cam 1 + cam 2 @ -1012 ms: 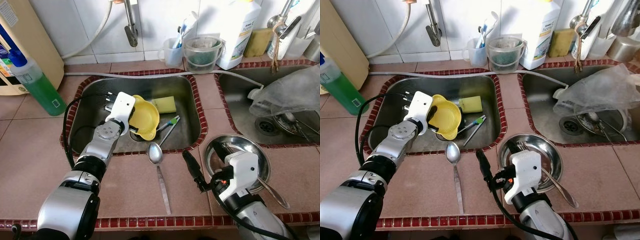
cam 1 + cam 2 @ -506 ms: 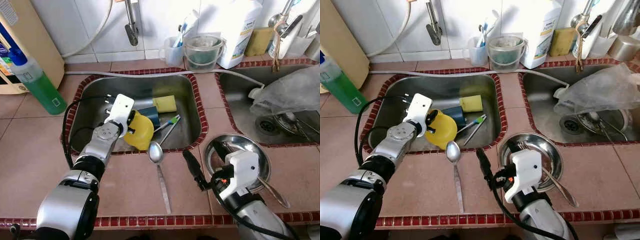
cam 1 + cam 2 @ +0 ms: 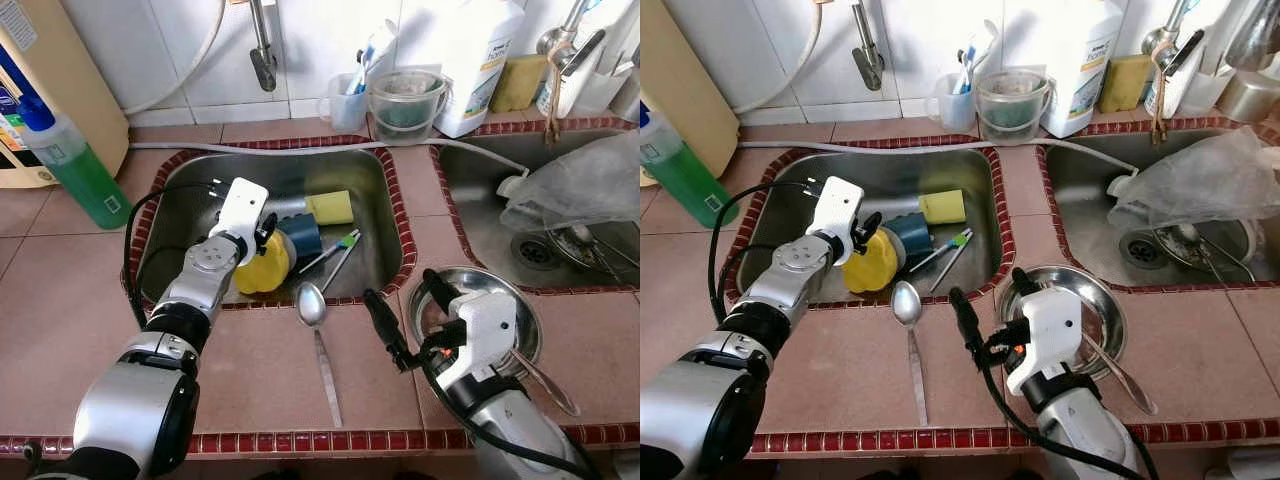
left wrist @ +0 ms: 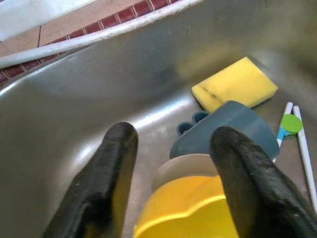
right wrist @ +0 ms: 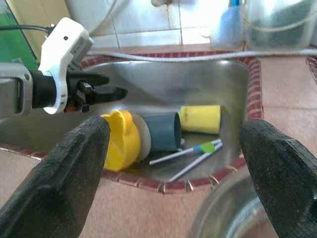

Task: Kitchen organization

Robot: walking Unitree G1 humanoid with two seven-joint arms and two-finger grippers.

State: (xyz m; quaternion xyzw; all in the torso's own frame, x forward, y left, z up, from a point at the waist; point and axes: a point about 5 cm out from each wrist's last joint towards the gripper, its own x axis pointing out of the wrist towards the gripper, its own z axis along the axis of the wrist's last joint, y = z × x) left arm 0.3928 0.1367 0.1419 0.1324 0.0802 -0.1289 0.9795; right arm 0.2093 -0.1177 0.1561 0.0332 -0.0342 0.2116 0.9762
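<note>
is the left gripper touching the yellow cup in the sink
Apart. The left wrist view shows the left gripper open, both fingers spread wide above the yellow cup, with bare sink showing between.

The yellow cup [image 4: 188,210] ran off the left wrist view's edge; the grey bowl [image 5: 140,137] sat mostly hidden behind it.

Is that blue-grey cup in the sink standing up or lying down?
Lying down: the blue-grey cup rests on its side on the steel sink floor, beside the yellow plastic bowl.
</note>
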